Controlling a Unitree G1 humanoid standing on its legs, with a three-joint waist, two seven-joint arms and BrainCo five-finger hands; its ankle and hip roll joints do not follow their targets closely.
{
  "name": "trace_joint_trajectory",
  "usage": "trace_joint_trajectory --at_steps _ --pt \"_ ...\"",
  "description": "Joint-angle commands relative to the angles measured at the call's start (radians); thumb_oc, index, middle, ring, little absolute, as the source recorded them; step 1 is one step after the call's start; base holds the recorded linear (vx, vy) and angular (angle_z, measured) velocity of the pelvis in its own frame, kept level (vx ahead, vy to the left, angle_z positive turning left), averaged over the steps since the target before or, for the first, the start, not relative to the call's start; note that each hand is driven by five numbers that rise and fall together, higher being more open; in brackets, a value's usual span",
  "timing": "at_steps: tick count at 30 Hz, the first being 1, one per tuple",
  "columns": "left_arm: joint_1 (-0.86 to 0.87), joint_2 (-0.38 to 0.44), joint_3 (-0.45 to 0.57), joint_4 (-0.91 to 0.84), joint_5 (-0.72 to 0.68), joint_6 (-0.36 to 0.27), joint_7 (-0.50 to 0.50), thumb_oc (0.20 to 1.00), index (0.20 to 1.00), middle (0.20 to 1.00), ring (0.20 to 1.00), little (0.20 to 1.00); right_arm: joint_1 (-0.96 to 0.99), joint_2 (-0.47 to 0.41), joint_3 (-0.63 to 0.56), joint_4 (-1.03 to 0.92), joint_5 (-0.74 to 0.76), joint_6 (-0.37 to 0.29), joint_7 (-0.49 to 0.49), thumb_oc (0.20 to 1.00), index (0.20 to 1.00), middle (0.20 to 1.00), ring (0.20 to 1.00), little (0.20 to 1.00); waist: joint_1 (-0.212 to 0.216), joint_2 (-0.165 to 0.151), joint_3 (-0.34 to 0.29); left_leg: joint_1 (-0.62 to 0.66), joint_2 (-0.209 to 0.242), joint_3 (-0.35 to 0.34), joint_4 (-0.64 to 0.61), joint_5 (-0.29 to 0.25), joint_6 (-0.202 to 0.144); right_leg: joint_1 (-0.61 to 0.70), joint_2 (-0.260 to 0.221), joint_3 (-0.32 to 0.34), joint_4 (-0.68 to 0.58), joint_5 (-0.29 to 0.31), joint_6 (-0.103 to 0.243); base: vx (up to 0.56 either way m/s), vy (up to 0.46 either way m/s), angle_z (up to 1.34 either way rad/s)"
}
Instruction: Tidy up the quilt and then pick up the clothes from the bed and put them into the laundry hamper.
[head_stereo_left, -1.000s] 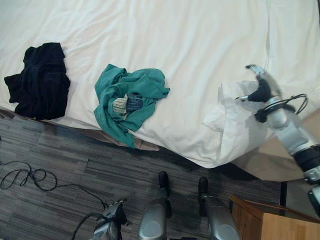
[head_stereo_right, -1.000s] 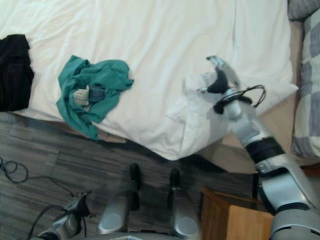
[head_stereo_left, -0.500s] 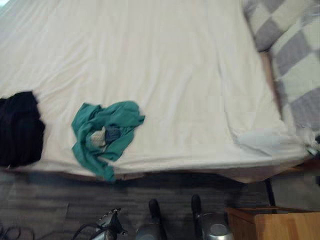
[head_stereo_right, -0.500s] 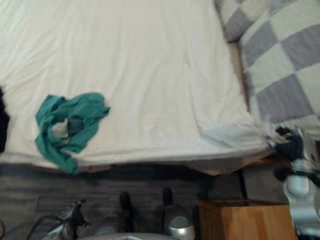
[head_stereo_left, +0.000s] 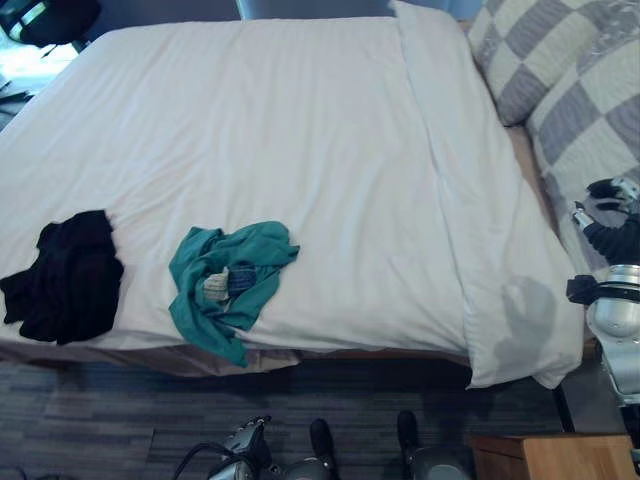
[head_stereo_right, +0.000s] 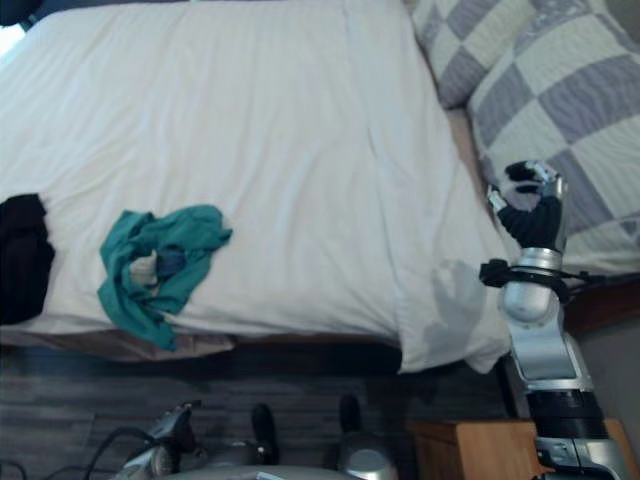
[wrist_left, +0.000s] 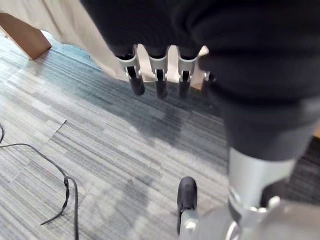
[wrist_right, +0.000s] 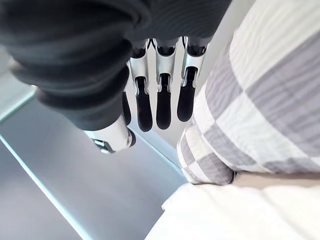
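The quilt (head_stereo_left: 300, 160) lies flat, bearing a green garment (head_stereo_left: 228, 280) and a black one (head_stereo_left: 65, 275). The right hand (head_stereo_right: 533, 212) hangs empty by the pillow (head_stereo_right: 560, 100), fingers loosely apart. The left hand (wrist_left: 157, 75) is relaxed over the floor (wrist_left: 100, 150).

I find the quilt (head_stereo_left: 300, 150) bare across its middle and far edge. Near edge obstructed by green clothes (head_stereo_left: 228, 285) and black clothes (head_stereo_left: 62, 275); checked pillows (head_stereo_left: 570, 80) occupy the head end.

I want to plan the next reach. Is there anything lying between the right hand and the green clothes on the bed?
Nothing visible stands in the way. Between the right hand, raised beside the checked pillow, and the green clothes near the bed's front edge lies only the flat white quilt. The black clothes lie beyond the green ones.
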Motion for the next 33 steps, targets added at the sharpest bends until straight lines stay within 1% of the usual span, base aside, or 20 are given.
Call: trace_joint_trajectory --at_steps 1,2,3,5,7,11,14,18,20,21,22,23,24,25,26,28,29,30,31,33 --pt "-0.103 0.049 -0.001 0.022 -0.006 -0.014 0.024 1.0 1.0 1.0 1.0 1.0 -0.111 -0.008 0.011 0.248 0.044 0.068 0.025 0.2 0.2 0.2 0.2 0.2 0.041 -0.037 0.093 0.02 0.025 -0.052 0.063 -0.13 -0.048 -0.018 -0.09 -0.038 0.066 -0.11 0.055 -0.05 0.014 0.55" --pt "-0.109 0.042 -0.012 0.042 -0.018 -0.009 0.031 1.0 1.0 1.0 1.0 1.0 -0.131 0.031 0.019 0.429 0.101 0.084 0.014 0.2 0.2 0.2 0.2 0.2 0.047 -0.03 0.101 0.012 0.022 -0.06 0.064 -0.125 -0.047 -0.02 -0.093 -0.047 0.069 -0.108 0.055 -0.03 0.013 0.54" --pt "-0.11 0.042 -0.012 0.043 -0.018 -0.009 0.032 1.0 1.0 1.0 1.0 1.0 -0.136 0.031 0.022 0.436 0.103 0.079 0.013 0.2 0.2 0.2 0.2 0.2 0.046 -0.03 0.101 0.012 0.021 -0.06 0.064 -0.125 -0.047 -0.02 -0.093 -0.048 0.069 -0.108 0.055 -0.01 0.024 0.33" --pt "-0.108 0.031 -0.006 0.071 -0.027 0.001 0.042 1.0 1.0 1.0 1.0 1.0 -0.087 0.084 -0.015 0.541 0.16 0.083 0.005 0.2 0.2 0.2 0.2 0.2 0.042 -0.026 0.104 0.009 0.018 -0.064 0.058 -0.122 -0.046 -0.02 -0.094 -0.053 0.069 -0.108 0.057 0.01 0.035 0.12" --pt "-0.099 0.018 0.014 0.107 -0.022 0.016 0.047 1.0 1.0 1.0 1.0 1.0 0.005 0.142 -0.048 0.575 0.176 0.087 0.013 0.2 0.2 0.2 0.2 0.2 0.033 -0.026 0.102 0.011 0.017 -0.063 0.052 -0.121 -0.045 -0.02 -0.094 -0.056 0.071 -0.11 0.058 0.03 0.036 0.08" --pt "-0.061 0.003 0.059 0.175 0.011 0.037 0.049 1.0 1.0 1.0 1.0 1.0 0.234 0.26 -0.103 0.679 0.174 0.092 0.058 0.2 0.2 0.2 0.2 0.2 0.004 -0.041 0.074 0.029 0.018 -0.055 0.031 -0.125 -0.044 -0.012 -0.094 -0.056 0.063 -0.108 0.065 0.06 0.027 0.14" --pt "-0.038 0.0 0.086 0.195 0.01 0.046 0.051 1.0 1.0 1.0 1.0 1.0 0.355 0.332 -0.121 0.791 0.185 0.103 0.092 0.2 0.2 0.2 0.2 0.2 -0.02 -0.056 0.055 0.051 0.021 -0.042 0.018 -0.129 -0.044 -0.008 -0.092 -0.047 0.06 -0.101 0.071 0.06 0.032 -0.11" --pt "-0.039 0.007 0.105 0.206 -0.008 0.044 0.063 1.0 1.0 1.0 1.0 1.0 0.442 0.381 -0.067 0.972 0.104 0.129 0.169 0.2 0.2 0.2 0.2 0.2 -0.033 -0.076 0.032 0.078 0.027 -0.026 0.003 -0.13 -0.045 0.004 -0.085 -0.039 0.056 -0.096 0.076 0.04 -0.003 -0.17" --pt "-0.043 0.01 0.105 0.203 -0.013 0.042 0.067 1.0 1.0 1.0 1.0 1.0 0.447 0.382 -0.052 1.001 0.084 0.136 0.181 0.2 0.2 0.2 0.2 0.2 -0.034 -0.079 0.028 0.081 0.029 -0.025 -0.001 -0.129 -0.046 0.006 -0.085 -0.039 0.053 -0.094 0.078 0.01 -0.019 -0.26" --pt "-0.052 0.013 0.106 0.195 -0.024 0.036 0.072 1.0 1.0 1.0 1.0 1.0 0.443 0.382 -0.036 1.017 0.067 0.14 0.188 0.912 0.912 0.912 0.912 0.912 -0.034 -0.082 0.025 0.081 0.028 -0.027 -0.006 -0.128 -0.046 0.005 -0.084 -0.036 0.047 -0.091 0.079 0.01 -0.035 -0.24" --pt "-0.072 0.014 0.103 0.179 -0.054 0.025 0.074 1.0 1.0 1.0 1.0 1.0 0.418 0.37 0.006 1.038 0.01 0.143 0.198 1.0 1.0 1.0 1.0 1.0 -0.027 -0.081 0.027 0.076 0.02 -0.034 0.008 -0.142 -0.04 0.005 -0.083 -0.023 0.045 -0.092 0.08 -0.06 -0.034 -0.16" --pt "-0.11 0.014 0.089 0.152 -0.085 0.008 0.068 1.0 1.0 1.0 1.0 1.0 0.411 0.362 0.064 1.018 -0.061 0.145 0.214 1.0 1.0 1.0 1.0 1.0 -0.022 -0.087 0.041 0.013 0.014 -0.047 0.147 -0.173 -0.049 0.015 -0.098 -0.032 0.059 -0.113 0.068 -0.07 -0.02 -0.13" --pt "-0.11 0.015 0.089 0.151 -0.086 0.009 0.068 1.0 1.0 1.0 1.0 1.0 0.41 0.362 0.063 1.018 -0.062 0.146 0.214 1.0 1.0 1.0 1.0 1.0 -0.026 -0.087 0.04 0.003 0.016 -0.051 0.161 -0.18 -0.049 0.013 -0.098 -0.036 0.06 -0.114 0.068 -0.11 0.034 0.04" --pt "-0.134 0.014 0.081 0.138 -0.105 0.008 0.075 1.0 1.0 1.0 1.0 1.0 0.391 0.349 0.08 0.999 -0.069 0.146 0.218 1.0 1.0 1.0 1.0 1.0 -0.024 -0.09 0.049 -0.036 0.023 -0.05 0.227 -0.181 -0.065 0.017 -0.108 -0.047 0.065 -0.122 0.062 -0.09 0.102 0.25" --pt "-0.154 0.009 0.071 0.132 -0.118 0.002 0.08 1.0 1.0 1.0 1.0 1.0 0.373 0.341 0.095 0.973 -0.071 0.139 0.217 1.0 1.0 1.0 1.0 1.0 -0.025 -0.094 0.052 -0.054 0.043 -0.038 0.257 -0.174 -0.078 0.02 -0.121 -0.055 0.067 -0.124 0.062 -0.1 0.22 0.42" --pt "-0.17 -0.007 0.071 0.133 -0.135 0.002 0.082 1.0 1.0 1.0 1.0 1.0 0.344 0.336 0.113 0.923 -0.066 0.138 0.23 1.0 1.0 1.0 1.0 1.0 -0.03 -0.091 0.045 -0.039 0.118 -0.032 0.213 -0.145 -0.095 0.022 -0.149 -0.059 0.07 -0.116 0.073 -0.06 0.467 0.34" --pt "-0.184 -0.017 0.064 0.134 -0.152 -0.006 0.094 1.0 1.0 1.0 1.0 1.0 0.322 0.324 0.152 0.862 -0.104 0.133 0.223 1.0 1.0 1.0 1.0 1.0 -0.02 -0.096 0.037 -0.031 0.205 -0.087 0.16 -0.089 -0.124 0.023 -0.205 -0.062 0.072 -0.105 0.101 -0.03 0.482 0.18" --pt "-0.185 -0.017 0.064 0.135 -0.152 -0.006 0.094 1.0 1.0 1.0 1.0 1.0 0.322 0.324 0.152 0.861 -0.104 0.134 0.224 1.0 1.0 1.0 1.0 1.0 -0.022 -0.096 0.035 -0.033 0.205 -0.089 0.157 -0.084 -0.124 0.021 -0.205 -0.063 0.071 -0.103 0.1 -0.02 0.52 0.11" --pt "-0.194 -0.021 0.055 0.133 -0.153 -0.011 0.096 1.0 1.0 1.0 1.0 1.0 0.316 0.324 0.169 0.851 -0.136 0.132 0.219 1.0 1.0 1.0 1.0 1.0 -0.019 -0.093 0.023 -0.029 0.239 -0.118 0.123 -0.059 -0.137 0.021 -0.227 -0.07 0.07 -0.102 0.114 0.01 0.359 0.07" --pt "-0.206 -0.025 0.035 0.138 -0.145 -0.007 0.097 1.0 1.0 1.0 1.0 1.0 0.316 0.329 0.173 0.847 -0.149 0.132 0.226 1.0 1.0 1.0 1.0 1.0 -0.022 -0.084 -0.005 -0.02 0.289 -0.13 0.083 -0.023 -0.165 0.014 -0.27 -0.081 0.073 -0.097 0.139 0.05 0.583 0.35"
